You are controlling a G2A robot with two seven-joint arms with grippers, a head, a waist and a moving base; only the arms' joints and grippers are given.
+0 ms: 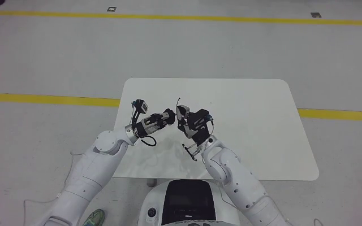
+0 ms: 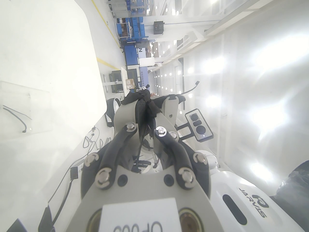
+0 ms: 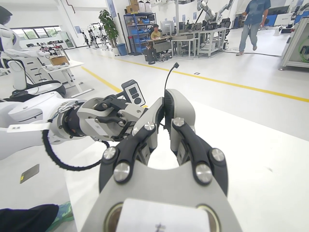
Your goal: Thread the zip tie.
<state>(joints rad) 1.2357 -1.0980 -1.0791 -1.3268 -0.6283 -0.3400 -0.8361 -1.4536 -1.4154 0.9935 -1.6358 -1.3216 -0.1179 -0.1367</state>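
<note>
Here, the grey two-finger right gripper [image 3: 165,102] is clenched on a thin black plastic zip tie [image 3: 166,83], held above the white table [image 1: 254,113]. The tie's long axis stands near upright, with the square head on top and free. The left gripper [image 2: 144,100] meets the right's fingertips and is pinched on the tie's lower strand. Each palm bears a white printed sticker [image 3: 164,216].

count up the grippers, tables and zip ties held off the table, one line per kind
grippers: 2, left gripper and right gripper
zip tie held up: 1
table: 1
total: 4
</note>
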